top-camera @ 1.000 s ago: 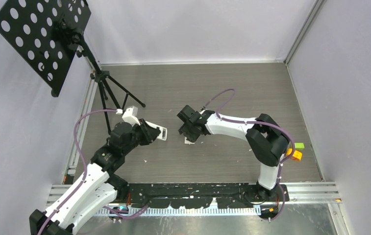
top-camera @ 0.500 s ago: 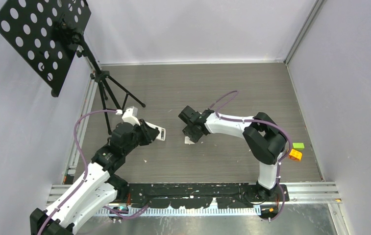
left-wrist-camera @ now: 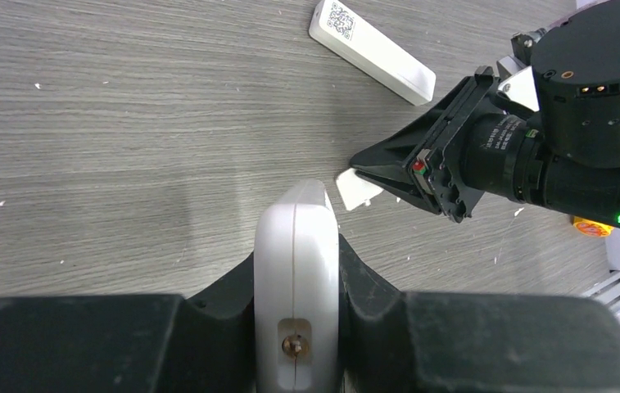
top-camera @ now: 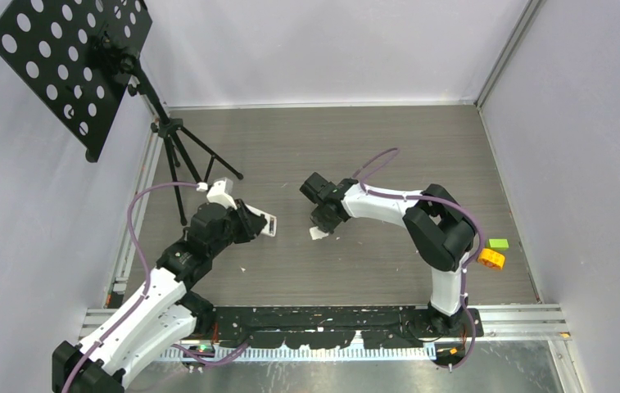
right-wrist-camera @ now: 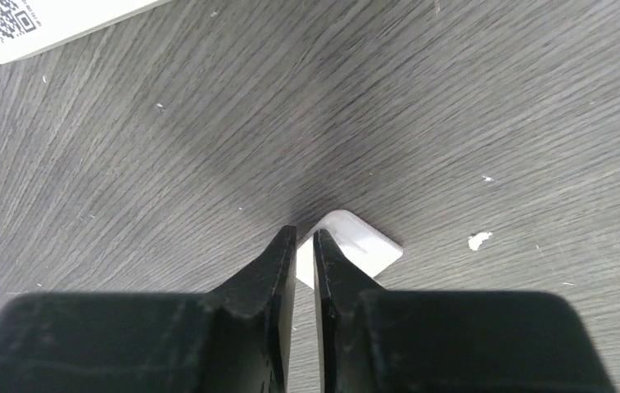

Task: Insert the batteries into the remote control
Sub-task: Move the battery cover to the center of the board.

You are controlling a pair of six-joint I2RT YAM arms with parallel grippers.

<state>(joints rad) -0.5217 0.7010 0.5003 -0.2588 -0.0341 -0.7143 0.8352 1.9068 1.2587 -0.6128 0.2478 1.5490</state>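
Nothing looks loaded yet: the left gripper (left-wrist-camera: 296, 255) is clamped on the white remote control (left-wrist-camera: 294, 221) just left of the surface's (top-camera: 331, 147) middle, the right gripper (right-wrist-camera: 305, 239) is closing on a small flat white piece (right-wrist-camera: 365, 246), likely its cover, there, and no batteries show

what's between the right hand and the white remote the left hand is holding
Only a small white flat piece: it lies on the table at the right hand's fingertips, in the gap toward the tip of the white remote clamped in the left hand. The QR-coded remote lies off to one side.
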